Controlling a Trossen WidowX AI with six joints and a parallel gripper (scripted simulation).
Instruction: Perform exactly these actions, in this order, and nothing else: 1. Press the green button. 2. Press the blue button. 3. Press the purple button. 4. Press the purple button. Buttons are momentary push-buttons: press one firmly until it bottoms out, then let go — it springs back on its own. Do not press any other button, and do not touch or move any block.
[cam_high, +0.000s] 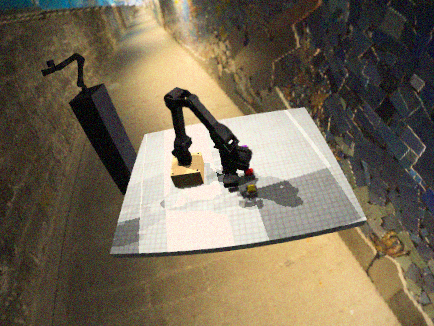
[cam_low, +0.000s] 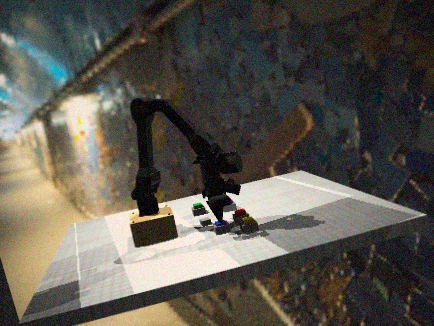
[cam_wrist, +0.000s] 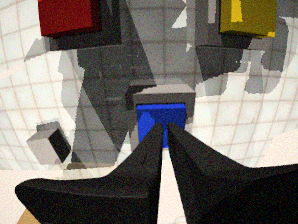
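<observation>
On the bench, left to right in the exterior view: green button, blue button, red button. The hand is closed on nothing, its tips resting on the blue button in the wrist view. Judged position: step two, the blue press, is in hand. Both purple presses remain. The purple button sits behind the arm, untouched now.

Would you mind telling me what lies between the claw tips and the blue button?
Nothing: in the wrist view the shut claw tips meet the blue button directly.
</observation>
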